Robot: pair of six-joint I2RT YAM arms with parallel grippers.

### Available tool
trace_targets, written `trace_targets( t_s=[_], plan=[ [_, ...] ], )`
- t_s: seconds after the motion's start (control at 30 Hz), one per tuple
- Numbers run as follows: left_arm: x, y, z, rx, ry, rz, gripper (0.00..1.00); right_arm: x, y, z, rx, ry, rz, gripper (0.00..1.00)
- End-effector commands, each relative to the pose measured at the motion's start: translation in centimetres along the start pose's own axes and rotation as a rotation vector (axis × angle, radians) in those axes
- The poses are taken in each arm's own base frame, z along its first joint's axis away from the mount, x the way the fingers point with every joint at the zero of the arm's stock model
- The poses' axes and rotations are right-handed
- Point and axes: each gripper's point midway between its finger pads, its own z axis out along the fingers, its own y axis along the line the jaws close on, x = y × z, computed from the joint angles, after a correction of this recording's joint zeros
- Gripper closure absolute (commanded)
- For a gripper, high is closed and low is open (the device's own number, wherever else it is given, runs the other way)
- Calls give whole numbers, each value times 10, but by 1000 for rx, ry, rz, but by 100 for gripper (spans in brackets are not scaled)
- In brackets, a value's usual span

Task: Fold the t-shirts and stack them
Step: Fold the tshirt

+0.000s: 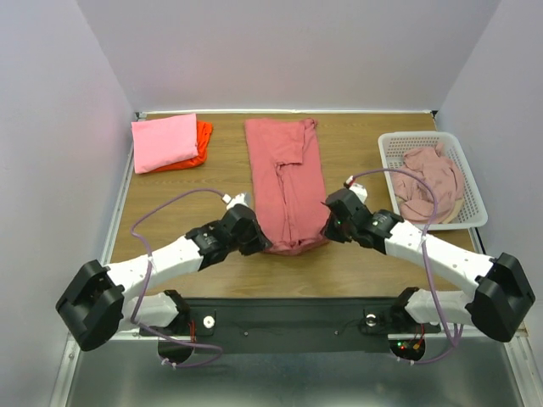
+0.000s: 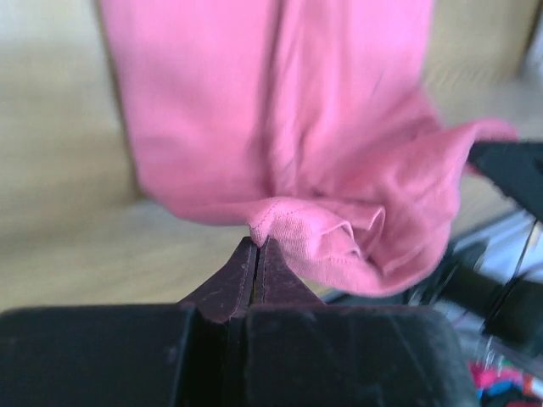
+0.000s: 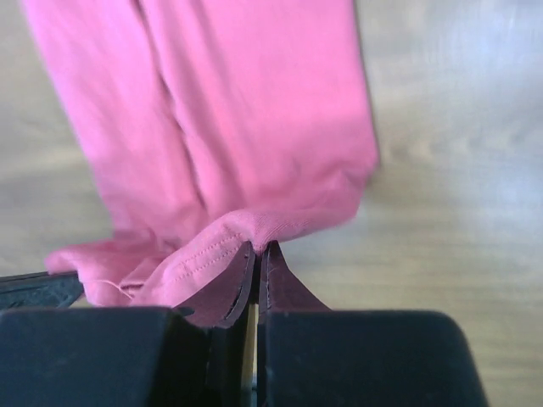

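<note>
A large dusty rose-red t-shirt (image 1: pixel 286 178) lies as a long folded strip down the middle of the table. My left gripper (image 1: pixel 254 240) is shut on its near left corner (image 2: pixel 288 225). My right gripper (image 1: pixel 329 227) is shut on its near right corner (image 3: pixel 254 229). The near hem is lifted and bunched between them. A folded bright pink t-shirt (image 1: pixel 164 142) lies on a folded orange-red one (image 1: pixel 200 144) at the far left. Paler dusty-pink t-shirts (image 1: pixel 433 181) lie crumpled in the basket.
A white plastic mesh basket (image 1: pixel 392 146) stands at the right edge of the table. Walls close in the table at the left, back and right. Bare wood (image 1: pixel 187 199) shows between the stack and the strip.
</note>
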Motion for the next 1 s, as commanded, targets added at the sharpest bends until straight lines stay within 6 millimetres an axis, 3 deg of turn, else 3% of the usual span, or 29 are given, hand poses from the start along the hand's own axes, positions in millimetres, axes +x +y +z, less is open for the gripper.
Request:
trace_targets(
  t_s=[0.0,0.07,0.27,0.37,0.47,0.5,0.53,0.73,0.97],
  plan=[
    [-57,-22,1,17,-158,25,100,-67,17,-4,30,-232,29,100],
    [-77,-15,3,-13,-199,-2,100,-82,23,2,35,-260,38,100],
    [-140,-22,11,-14,-293,11,100,-140,43,24,33,-341,32,100],
    [-162,-21,24,-41,-299,26,100,-167,53,33,18,-366,32,100],
    [-172,-16,41,-63,-272,36,100,-177,56,55,27,-348,19,100],
    [-184,-18,42,-62,-288,30,100,-192,58,56,20,-364,23,100],
    [-189,-18,45,-67,-291,32,100,-192,54,70,41,-344,19,100],
    [-216,-7,67,-110,-298,38,100,-222,49,93,44,-334,29,100],
    [-239,-9,92,-89,-284,71,100,-230,47,127,33,-280,-13,100]
  ],
)
